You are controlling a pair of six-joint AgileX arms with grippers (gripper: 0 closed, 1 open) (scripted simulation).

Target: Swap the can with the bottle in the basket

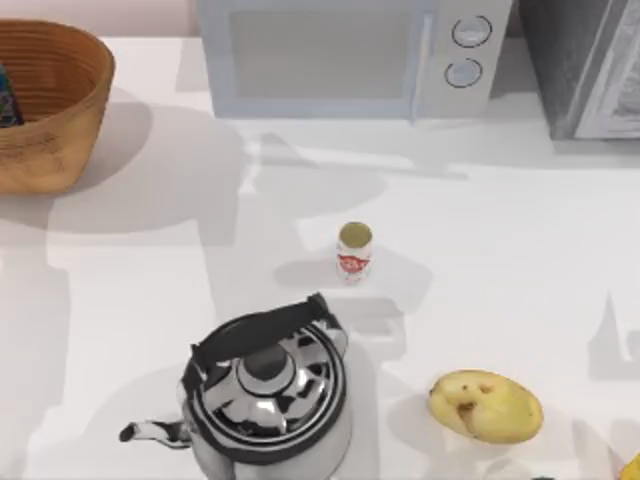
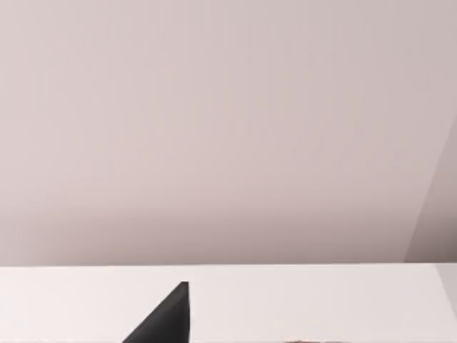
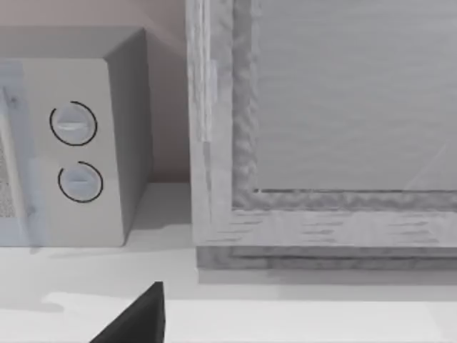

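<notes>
You have one basket (image 1: 50, 105), one can (image 1: 8, 100), one bottle (image 1: 354, 251), one kettle (image 1: 268, 395), one potato (image 1: 486, 406) and one microwave (image 1: 345, 55) on the white table (image 1: 520, 260), plus one grey cabinet (image 1: 585, 65) at the table's 1 o'clock corner.

The basket sits at the table's 10 o'clock corner, cut by the top view's left edge. The bottle is inside it, only a dark-blue sliver showing against the inner wall at the frame edge. The can stands upright near the middle of the table, dull-gold top up and red label facing you, well apart from the basket, which lies toward 10 o'clock from it.

You cannot place either thing relative to a pincer. The left wrist view gives you a dark wedge, one fingertip (image 2: 168, 318) of the left gripper, over the table edge and facing a bare wall. The right wrist view gives a similar dark fingertip (image 3: 139, 321) of the right gripper, facing the microwave's two dials and the cabinet. Whether either pincer is spread or pressed together, you cannot tell.

The kettle stands at 7 o'clock from the can, close by, its black handle arched toward it. The potato lies at 4 o'clock from the can. The microwave stands at 12 o'clock. Open table lies between can and basket.
</notes>
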